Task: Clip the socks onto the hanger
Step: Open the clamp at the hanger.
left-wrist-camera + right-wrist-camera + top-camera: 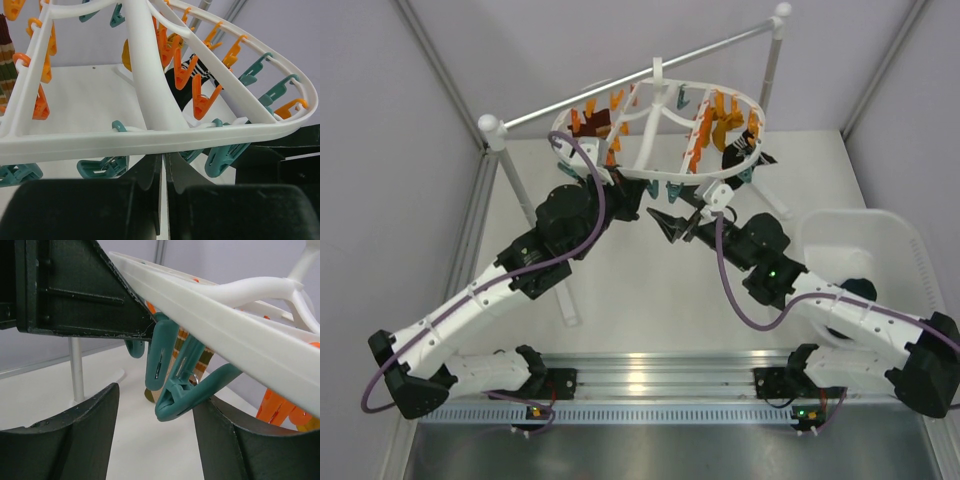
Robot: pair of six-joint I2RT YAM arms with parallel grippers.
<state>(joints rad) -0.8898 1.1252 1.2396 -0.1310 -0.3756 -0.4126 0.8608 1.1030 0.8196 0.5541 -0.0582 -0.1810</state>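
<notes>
1. Left gripper [162, 165]: pressed-together tips run up behind the hanger [150, 140] near rim. Anything pinched there is hidden.
2. Dark block [75, 290] left of the hanger rim: cut by top and left edges, can't tell which part it is.
3. Right gripper [156, 402] below the hanger's teal clip [182, 385]: both fingers cut off by the bottom edge.
4. Striped fabric [204, 362] behind that clip: mostly hidden.
5. Maroon-striped sock [5, 55] left of the hanger: cut by the frame edge.
6. Dark fabric [735, 160] on the hanger's near-right rim: a black-and-white striped sock.
</notes>
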